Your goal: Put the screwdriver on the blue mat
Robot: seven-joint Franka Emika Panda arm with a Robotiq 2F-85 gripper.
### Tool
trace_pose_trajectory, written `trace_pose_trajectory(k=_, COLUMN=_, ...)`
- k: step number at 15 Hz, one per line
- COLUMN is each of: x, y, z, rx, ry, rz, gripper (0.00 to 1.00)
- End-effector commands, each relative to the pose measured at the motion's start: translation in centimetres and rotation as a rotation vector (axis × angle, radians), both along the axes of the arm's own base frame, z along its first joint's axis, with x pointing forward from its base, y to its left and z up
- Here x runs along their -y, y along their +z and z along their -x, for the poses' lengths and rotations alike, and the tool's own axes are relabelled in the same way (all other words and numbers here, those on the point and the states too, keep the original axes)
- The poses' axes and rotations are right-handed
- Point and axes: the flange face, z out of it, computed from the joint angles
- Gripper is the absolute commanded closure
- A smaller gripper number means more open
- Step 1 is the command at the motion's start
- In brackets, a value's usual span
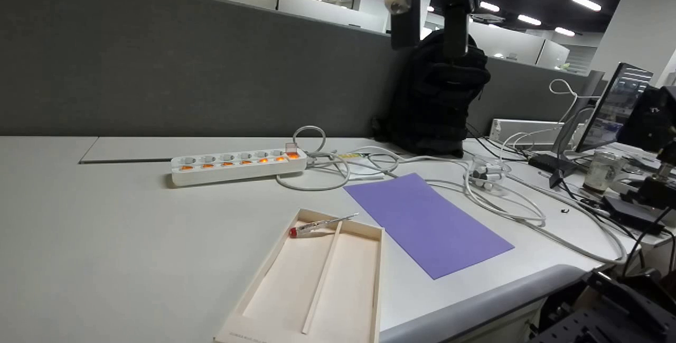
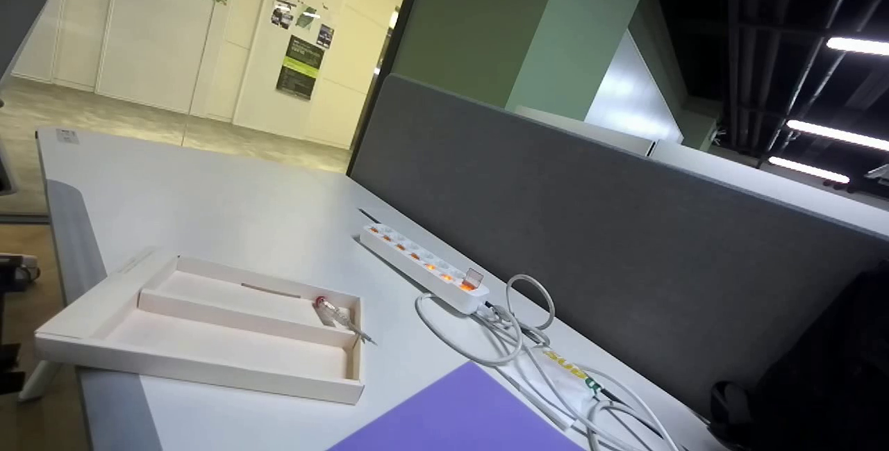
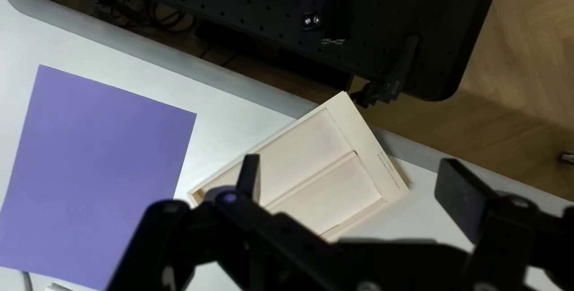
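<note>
Your end effector (image 1: 430, 51) hangs high with its fingers spread wide and nothing held; the screwdriver (image 1: 317, 226) lies well below it, in the tray (image 1: 351, 279). The coming move turns on that drop and on the screwdriver's long axis: it runs aslant across the tray's end, handle inside one compartment, shaft tilted up over the end wall near the divider (image 1: 323, 274), tip roughly toward the blue mat (image 1: 428, 226). Your wrist view doesn't show the screwdriver, so judge alignment from both exterior views. The handle is clear and rounded with a red cap, probably slick; the shaft is thin, apparently metal. The tray looks like pale wood or card; the blue mat is a thin, matte rectangle on the smooth white counter (image 1: 158, 253).
</note>
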Motion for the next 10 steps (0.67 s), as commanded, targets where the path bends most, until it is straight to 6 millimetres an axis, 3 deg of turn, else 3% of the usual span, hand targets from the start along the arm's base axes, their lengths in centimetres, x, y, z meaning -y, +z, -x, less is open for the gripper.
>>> trace_pose_trajectory(k=1, x=-1.1, y=-2.3, z=-1.7, rx=0.006, ry=0.023, rz=0.007, gripper=0.00)
trace_pose_trajectory(k=10, x=-1.9, y=-8.6, z=-8.4, rx=0.295, ry=0.076, rz=0.110, gripper=0.00)
